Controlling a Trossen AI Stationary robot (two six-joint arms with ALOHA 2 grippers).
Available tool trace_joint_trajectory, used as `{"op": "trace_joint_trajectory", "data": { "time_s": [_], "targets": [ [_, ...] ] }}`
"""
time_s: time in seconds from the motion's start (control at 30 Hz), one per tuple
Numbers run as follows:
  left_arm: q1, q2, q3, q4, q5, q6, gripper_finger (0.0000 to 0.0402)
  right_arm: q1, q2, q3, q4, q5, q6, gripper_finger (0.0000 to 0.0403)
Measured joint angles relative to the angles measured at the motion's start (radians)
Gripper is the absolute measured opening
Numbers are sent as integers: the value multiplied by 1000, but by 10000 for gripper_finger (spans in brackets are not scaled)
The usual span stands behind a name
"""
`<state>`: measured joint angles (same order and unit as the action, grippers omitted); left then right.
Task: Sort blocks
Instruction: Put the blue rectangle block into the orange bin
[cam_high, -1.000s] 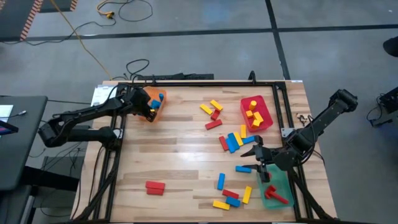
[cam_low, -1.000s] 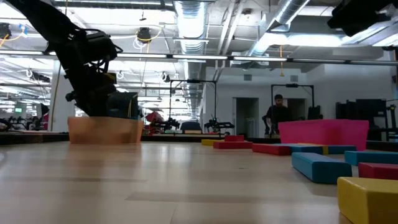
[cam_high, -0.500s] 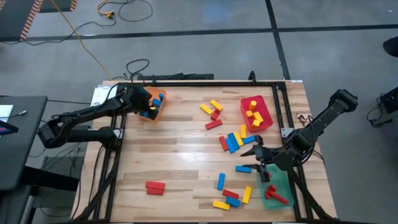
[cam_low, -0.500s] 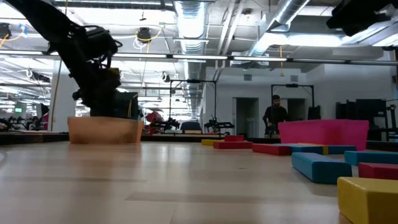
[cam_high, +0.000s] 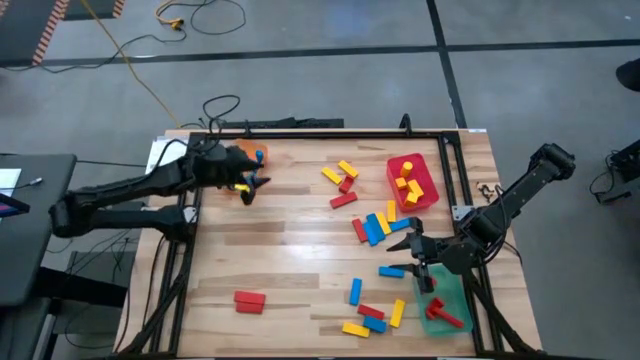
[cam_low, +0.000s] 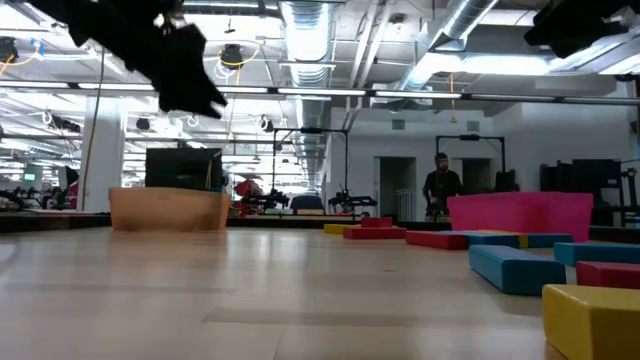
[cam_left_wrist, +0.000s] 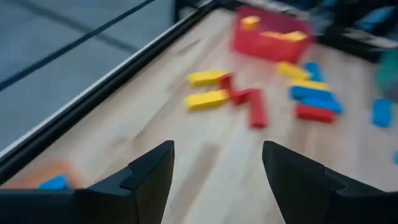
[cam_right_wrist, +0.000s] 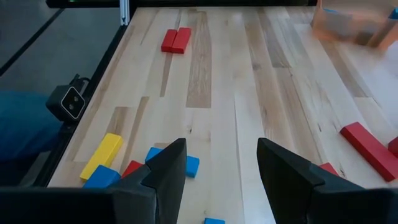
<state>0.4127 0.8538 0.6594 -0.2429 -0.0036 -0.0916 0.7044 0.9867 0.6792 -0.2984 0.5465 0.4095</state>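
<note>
While most of the blocks (cam_high: 378, 226) lie loose across the right half of the bench (cam_high: 290, 250), red, yellow and blue ones mixed, a few yellow ones sit in the red tray (cam_high: 412, 182) near the far right corner, blue ones in the orange tray (cam_high: 246, 170) at the far left, and red ones in the green tray (cam_high: 442, 306) at the near right. A pair of red blocks (cam_high: 249, 300) lies alone near the front left. The left hand (cam_high: 252, 181) hangs above the bench just beside the orange tray, fingers spread and empty. The right hand (cam_high: 412, 256) hovers, released and holding nothing, between the blue cluster and the green tray.
</note>
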Motion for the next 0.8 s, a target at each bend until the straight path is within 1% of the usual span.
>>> {"op": "trace_joint_trajectory", "data": {
  "time_s": [0.2, 0.37, 0.6, 0.8],
  "targets": [
    [-183, -1, 0, 93, 0, 17, 240, 0, 0, 0, 11, 6, 0, 211],
    [-297, 13, 1, 135, -3, 32, 240, 0, 0, 0, 58, 6, -25, 211],
    [-423, 95, 1, 197, -6, 54, 240, -1, 0, 0, 121, 6, -83, 211],
    [-512, 195, 0, 251, -6, 54, 240, -1, 0, 0, 131, 6, -86, 211]
  ]
}}
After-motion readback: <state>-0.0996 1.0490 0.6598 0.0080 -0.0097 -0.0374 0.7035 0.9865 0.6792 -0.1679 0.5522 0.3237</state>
